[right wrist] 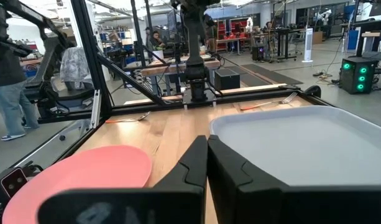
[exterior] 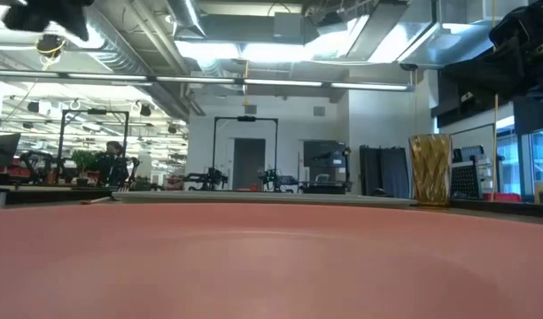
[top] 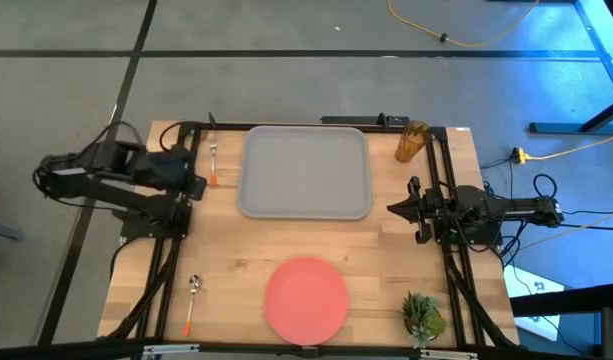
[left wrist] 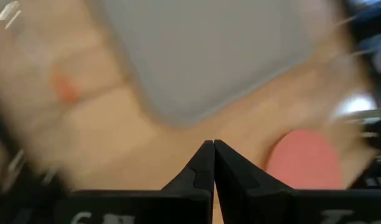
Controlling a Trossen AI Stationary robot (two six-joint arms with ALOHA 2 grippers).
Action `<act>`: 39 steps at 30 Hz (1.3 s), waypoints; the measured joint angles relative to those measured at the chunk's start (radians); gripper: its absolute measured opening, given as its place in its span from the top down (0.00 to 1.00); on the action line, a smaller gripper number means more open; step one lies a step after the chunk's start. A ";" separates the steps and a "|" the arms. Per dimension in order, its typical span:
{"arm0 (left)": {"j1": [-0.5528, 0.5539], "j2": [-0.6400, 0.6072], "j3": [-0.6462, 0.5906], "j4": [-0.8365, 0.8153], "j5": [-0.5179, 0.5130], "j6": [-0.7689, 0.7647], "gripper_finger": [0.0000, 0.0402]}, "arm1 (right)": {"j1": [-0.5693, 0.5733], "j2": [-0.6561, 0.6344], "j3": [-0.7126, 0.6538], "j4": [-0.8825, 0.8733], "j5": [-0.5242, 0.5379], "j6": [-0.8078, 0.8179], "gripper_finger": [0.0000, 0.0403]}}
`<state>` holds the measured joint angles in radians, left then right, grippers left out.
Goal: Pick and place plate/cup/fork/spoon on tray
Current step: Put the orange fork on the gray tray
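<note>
The light-grey tray (top: 306, 172) lies at the table's far middle. The coral-red plate (top: 306, 298) lies flat near the front edge and fills the low view (exterior: 271, 266). The amber cup (top: 412, 141) stands right of the tray, at the far right. The fork (top: 214, 163) lies left of the tray; the spoon (top: 192, 302) lies at the front left. My left gripper (top: 200, 184) is shut and empty above the table's left side, near the fork's handle. My right gripper (top: 394, 209) is shut and empty at the right, beside the tray's near right corner.
A small green plant (top: 422, 314) stands at the front right corner. A black frame (top: 316, 126) runs along the table's far and side edges. Bare wood lies between the tray and the plate. People stand in the room beyond the table (right wrist: 13, 93).
</note>
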<state>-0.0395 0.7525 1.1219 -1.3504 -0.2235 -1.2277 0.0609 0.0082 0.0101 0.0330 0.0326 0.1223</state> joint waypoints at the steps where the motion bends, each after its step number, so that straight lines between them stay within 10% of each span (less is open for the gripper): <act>1: 0.000 0.026 0.015 -0.048 0.020 -0.041 1.00 | 0.000 0.000 0.000 0.000 0.000 0.000 0.97; 39: 0.003 0.191 0.002 -0.158 0.249 -0.097 0.99 | 0.000 0.000 0.000 0.061 0.001 0.004 0.97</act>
<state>-0.0369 0.9431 1.1244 -1.5079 0.0258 -1.3251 0.0612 0.0078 0.0105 0.0944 0.0334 0.1261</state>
